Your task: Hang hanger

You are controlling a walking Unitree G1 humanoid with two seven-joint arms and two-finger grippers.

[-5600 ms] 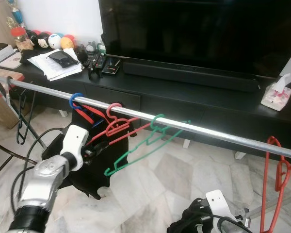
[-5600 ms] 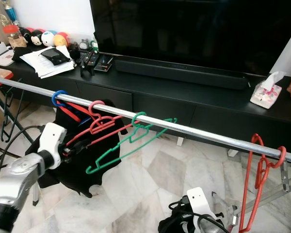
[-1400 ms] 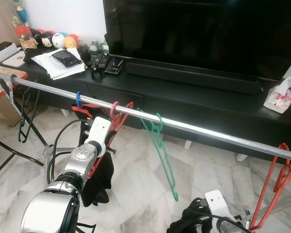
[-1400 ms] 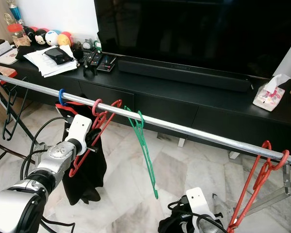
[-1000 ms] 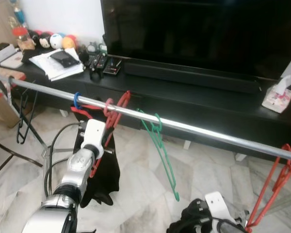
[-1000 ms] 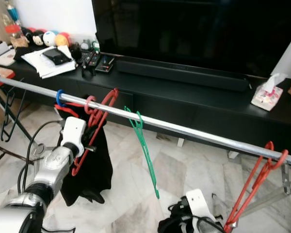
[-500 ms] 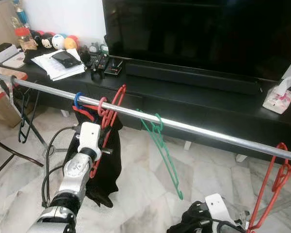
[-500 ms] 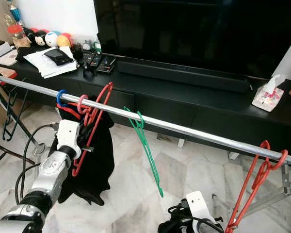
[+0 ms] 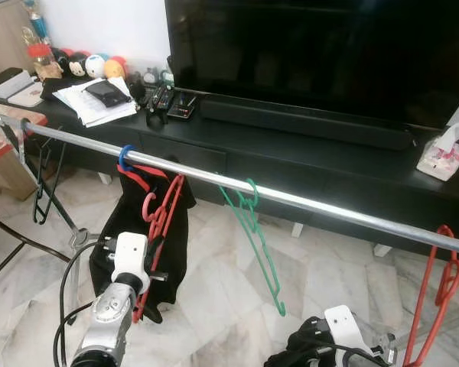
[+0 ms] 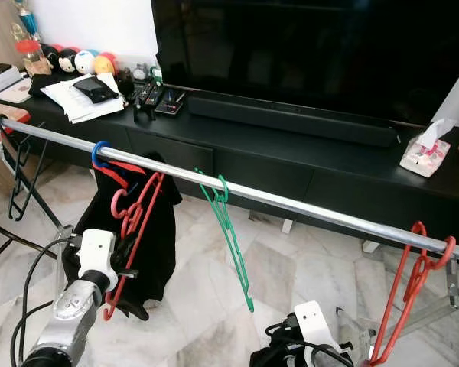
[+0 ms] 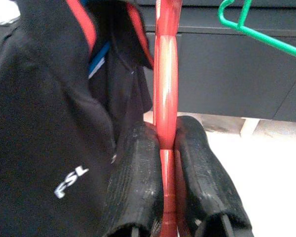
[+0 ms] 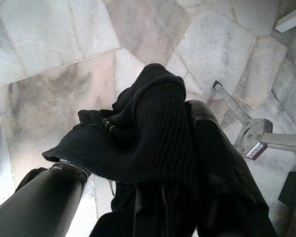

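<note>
One red plastic hanger point(image 9: 159, 229) sits clamped in the left gripper point(image 11: 167, 163), its hook below the silver metal rail point(image 9: 291, 200); the right gripper point(image 12: 187, 163) grips black knitted cloth point(image 12: 153, 133) (its fingertips hidden).

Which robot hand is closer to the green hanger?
Left. The left hand is beside the green hanger, gripping a red hanger. The right hand hangs low, holding black cloth.

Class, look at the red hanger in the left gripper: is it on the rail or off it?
Off. The red hanger hangs below the rail, its hook free in the air, clamped in the left gripper.
</note>
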